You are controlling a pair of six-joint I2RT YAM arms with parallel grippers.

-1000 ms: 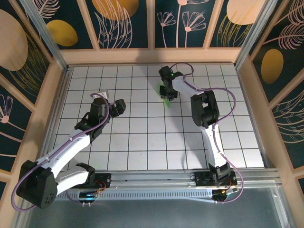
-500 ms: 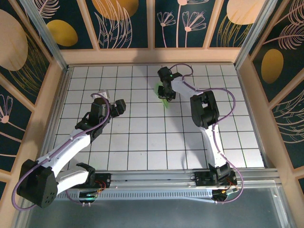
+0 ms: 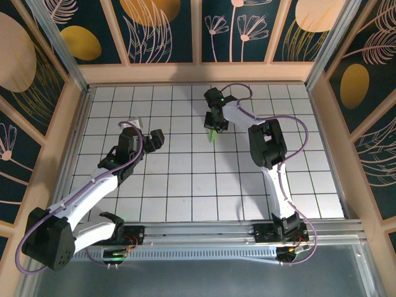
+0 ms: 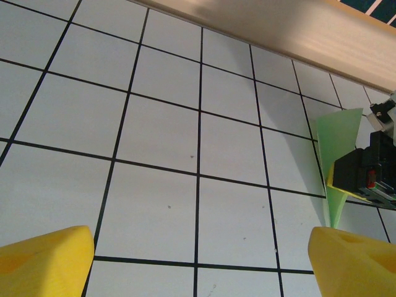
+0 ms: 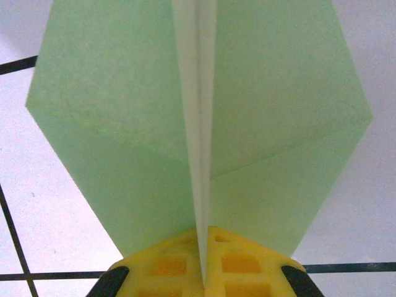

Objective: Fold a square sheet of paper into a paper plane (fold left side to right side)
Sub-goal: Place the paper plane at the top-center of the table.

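On white grid tiles point(image 3: 185, 179), a pale-green folded paper plane point(image 5: 198, 124) is clamped by the right gripper point(image 5: 203, 260). The left gripper point(image 4: 198, 263) is held open.

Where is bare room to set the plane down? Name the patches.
Free: the tiles between the left pincer and the right arm, and those near the front rail. Crowded: far middle, where the right pincer pinches the paper plane.

The left tool point(image 3: 153, 140) hovers gaping wide; the right tool point(image 3: 214, 121), reaching far forward, is clamped closed.
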